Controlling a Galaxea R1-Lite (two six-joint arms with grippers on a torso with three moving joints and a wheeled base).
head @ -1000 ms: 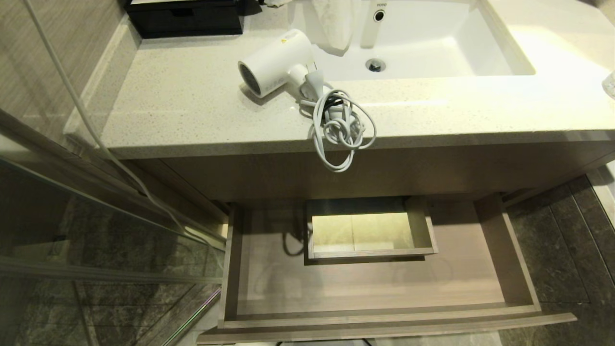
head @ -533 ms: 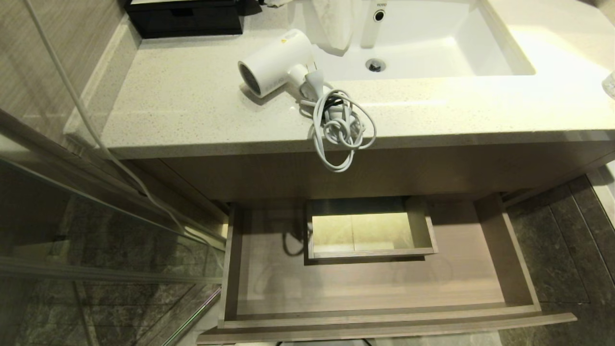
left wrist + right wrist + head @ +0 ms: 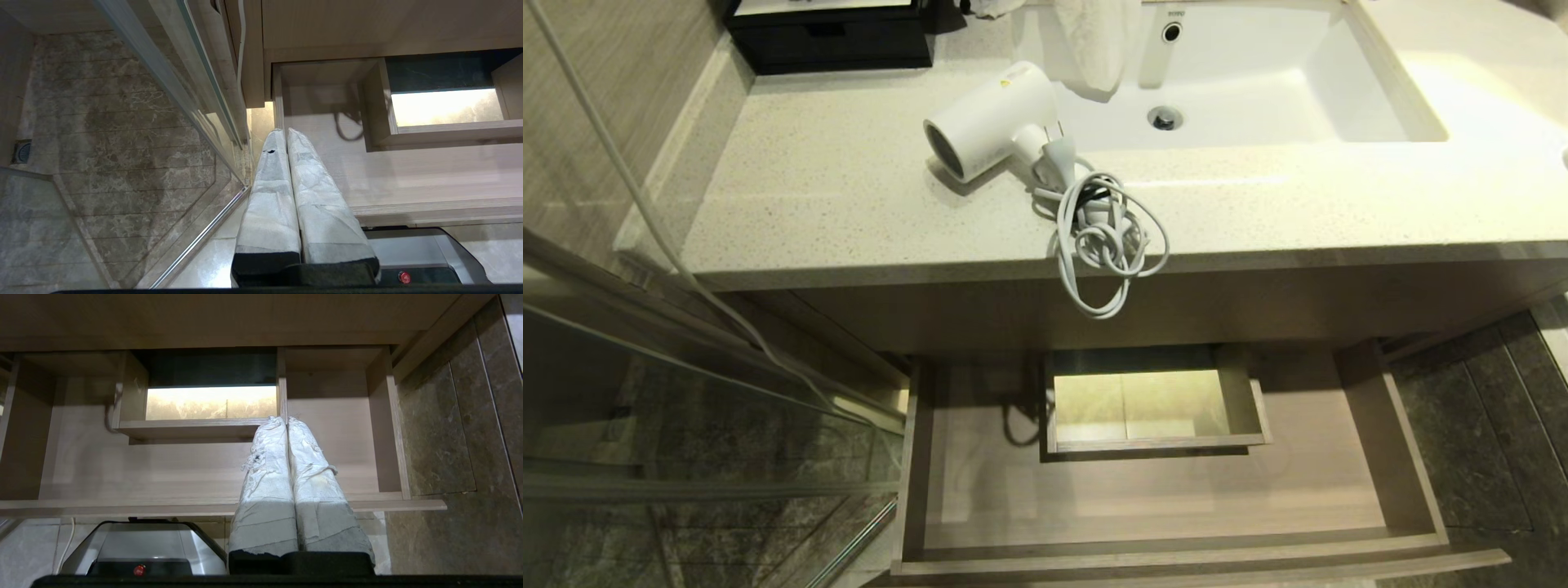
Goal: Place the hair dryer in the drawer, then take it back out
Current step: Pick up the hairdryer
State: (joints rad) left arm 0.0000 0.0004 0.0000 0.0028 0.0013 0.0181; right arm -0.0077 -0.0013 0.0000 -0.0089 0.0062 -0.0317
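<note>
Speckled countertop (image 3: 849,188) with hair dryer (image 3: 992,122) above open, bare drawer (image 3: 1160,498).

The drawer (image 3: 1160,498) is running off the head view's lower edge, so its flat front is showing only in part, and its rear is lying hidden under the bench (image 3: 849,188). The black box (image 3: 829,37) and the towel (image 3: 1094,41) are being cropped by the top edge.

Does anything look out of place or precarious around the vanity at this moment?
Yes: the hair dryer lies on its side on the countertop, and a loop of its bundled cord hangs over the front edge above the open, empty drawer. Nothing looks spilled or broken.
</note>
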